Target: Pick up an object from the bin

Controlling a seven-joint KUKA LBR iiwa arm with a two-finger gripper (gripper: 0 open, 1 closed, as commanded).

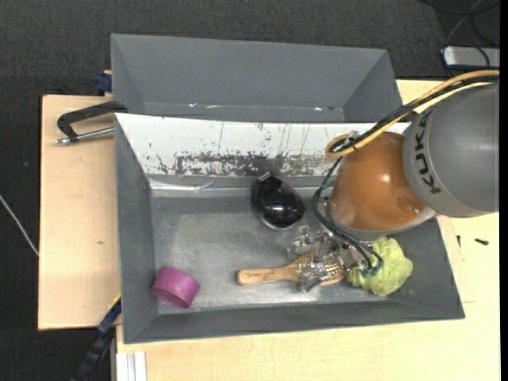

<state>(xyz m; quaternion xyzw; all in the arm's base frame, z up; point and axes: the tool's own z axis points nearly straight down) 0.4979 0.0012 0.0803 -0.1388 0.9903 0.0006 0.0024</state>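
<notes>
Wooden brush (266, 275) lies on the floor of the grey bin (135, 236), close to the near wall. Its long axis runs almost straight across the camera view, with the pale handle pointing to the view's left and the bristled head to the right.

From where I stand, the gripper (319, 265) sits right on top of that head end. Its metal parts are tangled in outline with the bristles, while the handle sticks out free beyond it. So the brush extends leftward from the gripper rather than lying centred under it. I'd guess a lift from here would let the handle end droop.

Whether the gripper is spread or closed, and whether it really has the brush head, I cannot tell. The orange wrist cover (373, 185) and the cables crowd over that spot.

A fuzzy yellow-green lump (386, 267) lies just beside the gripper on the view's right, close enough that I think it could get caught up too. A glossy black rounded thing (278, 202) rests near the back wall, a little apart. A purple cup (175, 286) lies on its side well away in the near left corner.
</notes>
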